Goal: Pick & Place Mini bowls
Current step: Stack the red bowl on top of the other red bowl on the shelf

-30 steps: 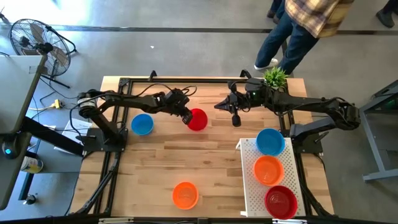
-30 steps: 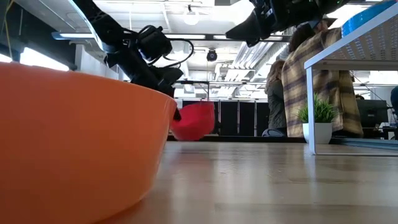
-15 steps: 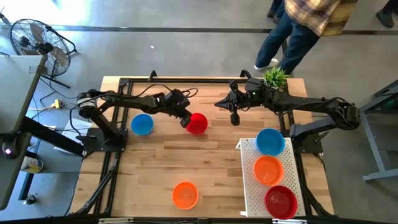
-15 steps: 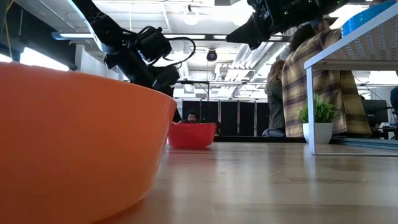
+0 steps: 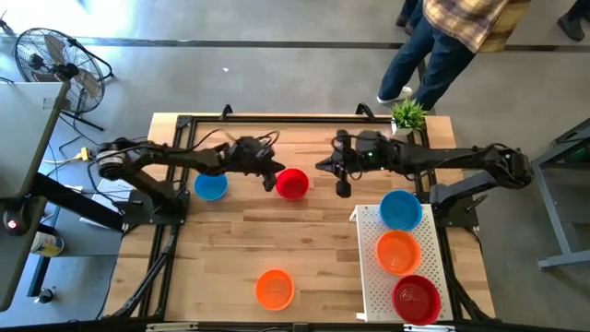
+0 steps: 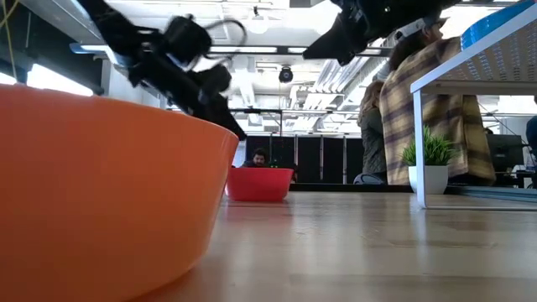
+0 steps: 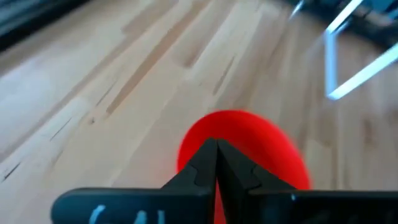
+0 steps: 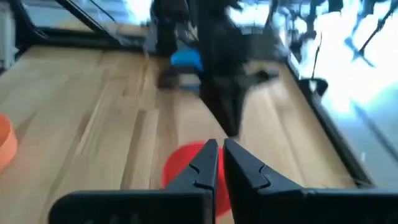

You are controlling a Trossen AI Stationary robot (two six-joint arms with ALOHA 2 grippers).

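- A red bowl (image 5: 292, 183) sits upright on the wooden table (image 5: 230, 240), toward the far middle; every place below is given relative to this red bowl.
- The left gripper (image 5: 269, 182) hangs just beside the red bowl on its left, raised above the table in the low view. Its fingers are pressed together and hold nothing; the left wrist view shows them meeting in a point with the red bowl beyond.
- The right gripper (image 5: 342, 189) hovers near the red bowl on its right, apart from it. Its fingers are almost together, with only a thin slit between them in the right wrist view, and they hold nothing.
- A blue bowl (image 5: 211, 185) rests on the table to the left of the red bowl, beyond the left gripper.
- An orange bowl (image 5: 275, 289) rests well apart from the red bowl, near the table's front edge.
- A white perforated tray (image 5: 371, 277) lies to the right and front of the red bowl. It carries three bowls in a row: blue (image 5: 401, 209), orange (image 5: 398, 252), then red (image 5: 417, 300).
- A small potted plant (image 5: 407, 114) stands at the far right corner of the table.
- A person in a plaid shirt (image 6: 424, 109) stands beyond the table.
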